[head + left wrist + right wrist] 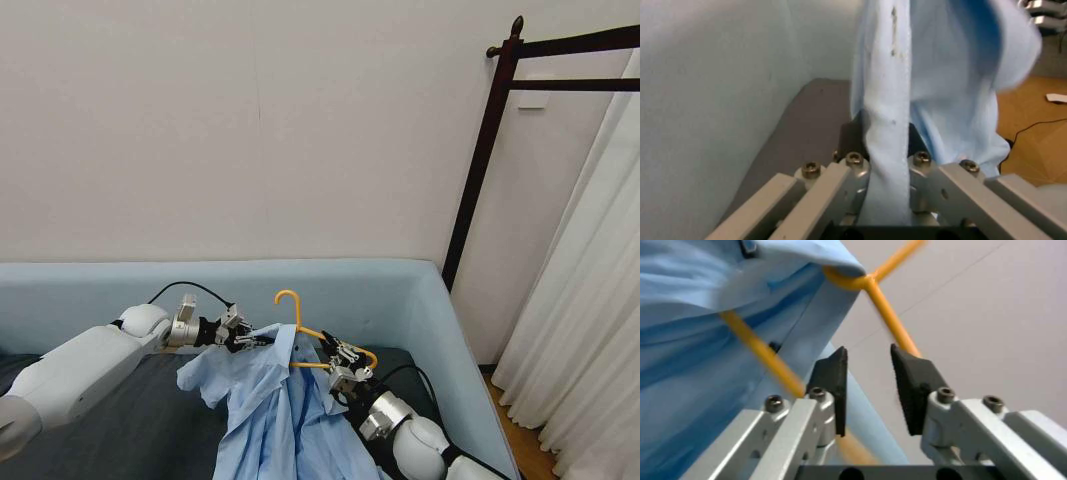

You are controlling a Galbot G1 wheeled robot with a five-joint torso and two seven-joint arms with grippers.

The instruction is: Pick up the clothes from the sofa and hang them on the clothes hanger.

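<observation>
Left gripper [238,337] clamped tight on fold of blue shirt [265,415], drawing it toward 9 o'clock, likely so garment spreads over orange hanger [887,312]. Right gripper [343,362] at hanger's 4 o'clock shoulder. Jaws narrowly apart, pads not pinching; wire crosses near jaw root, probably cradled. Shirt draped on hanger, hanging above sofa [400,290] seat. Dark wooden rack [478,175] at 2 o'clock, well apart, sofa's end wall between. White curtain [590,330] beside rack.
</observation>
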